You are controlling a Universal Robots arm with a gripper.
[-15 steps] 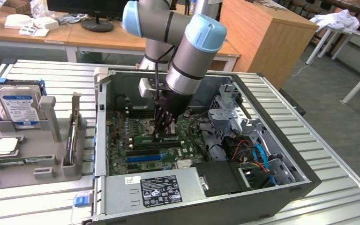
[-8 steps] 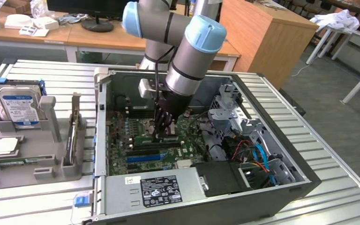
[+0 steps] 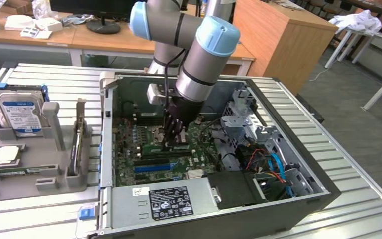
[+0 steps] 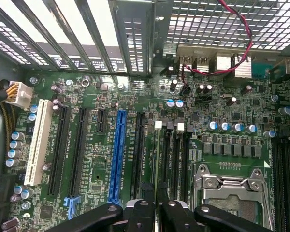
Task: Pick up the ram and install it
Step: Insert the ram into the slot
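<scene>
A slatted silver metal table [image 3: 353, 169] carries an open dark grey computer case [image 3: 107, 124], lying on its side with the top face off. The grey robot arm with pale blue joint caps [image 3: 201, 59] comes down through that opening near the middle, well apart from the case walls on every side.

The large green motherboard [image 3: 126, 142] covers the case floor. On the exterior view's right, a perforated silver drive cage [image 3: 244, 119] with cables crowds the board's edge. A silver power supply box with a black label [image 3: 164, 201] closes the near edge. Outside the case, on the exterior view's left, a grey moulded holder [image 3: 45, 167] keeps a silver hard drive with a blue-white label [image 3: 18, 112] upright.

In the wrist view, a long blue expansion slot [image 4: 117, 154] and a white one [image 4: 38, 142] lie parallel among black slots, and a silver CPU socket frame [image 4: 232, 193] sits to the other side.

The black gripper [image 4: 157, 195] stands narrow, its fingers [image 4: 146, 205] pinched on the ram [image 4: 158, 159], a thin green board seen edge-on. The ram lines up along a memory slot just beside the black expansion slots, with little room either side.
</scene>
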